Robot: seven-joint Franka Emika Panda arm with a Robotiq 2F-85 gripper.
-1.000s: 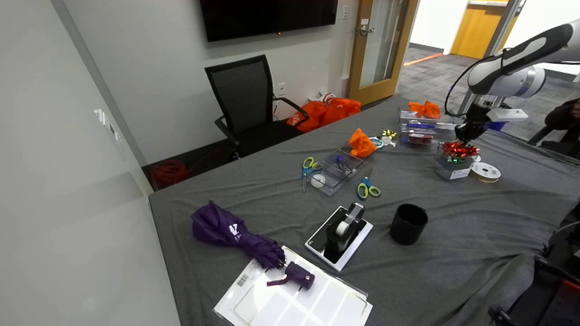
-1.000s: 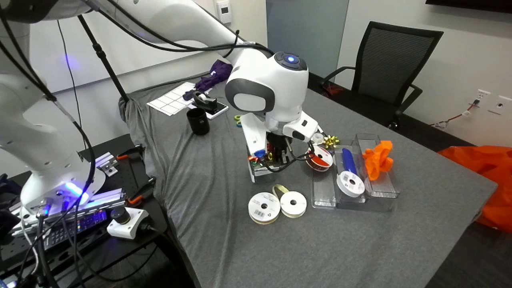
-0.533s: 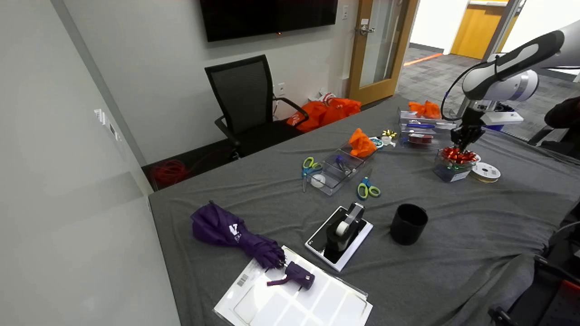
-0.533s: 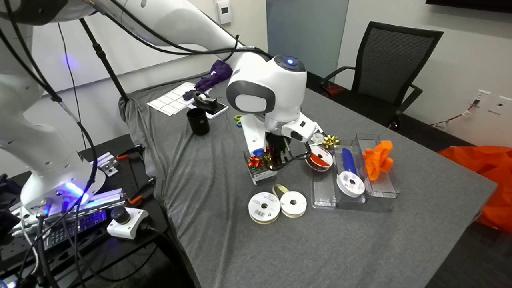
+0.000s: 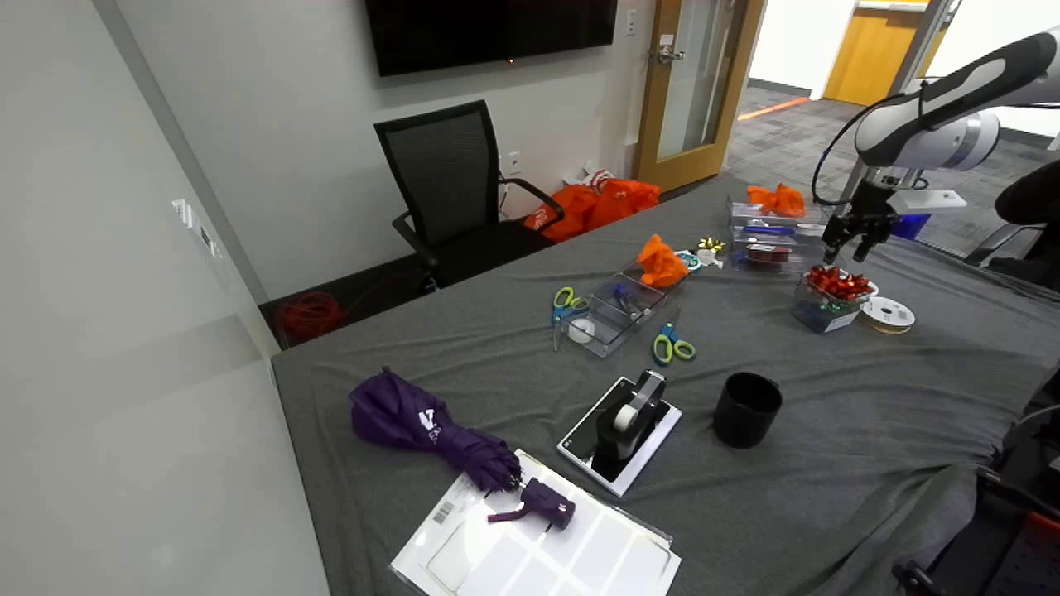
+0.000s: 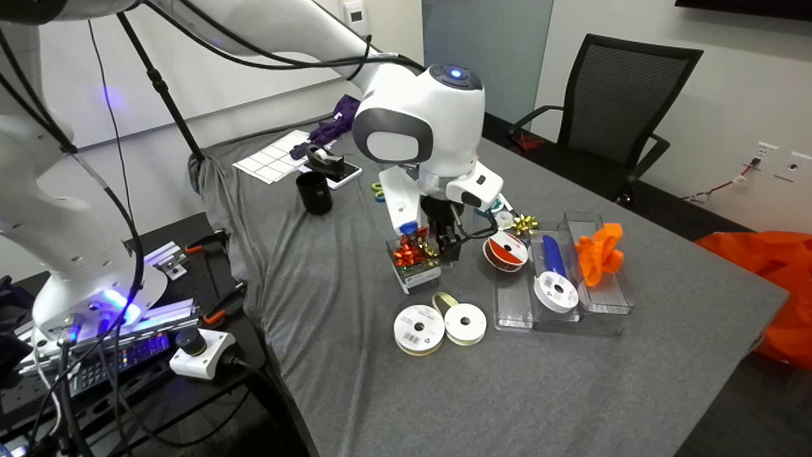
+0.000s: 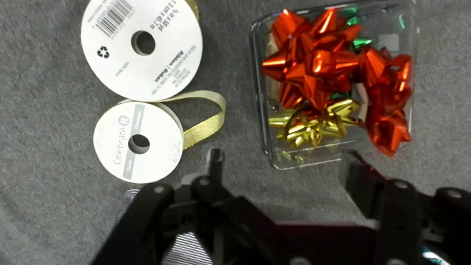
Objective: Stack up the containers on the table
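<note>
wrist view: large ribbon spool (image 7: 158, 70) beside a clear tub (image 7: 307, 161)

the large ribbon spool has a white face reading "ribbon | ruban", with a barcode (image 7: 114, 16) and a recycling mark (image 7: 103, 52). touching it, a small spool (image 7: 158, 147) reads "celebrate". the tub, see-through with rounded corners, sits on the grey surface (image 7: 48, 206) and holds shiny red bows (image 7: 312, 62) and a gold bow (image 7: 312, 127). in an exterior view its white label (image 5: 843, 320) is too small to read; the jaws, spread wide, are above the tub there. clear trays (image 6: 512, 311) lie near it. farther off, a purple umbrella (image 5: 464, 447) carries unreadable white lettering.
</note>
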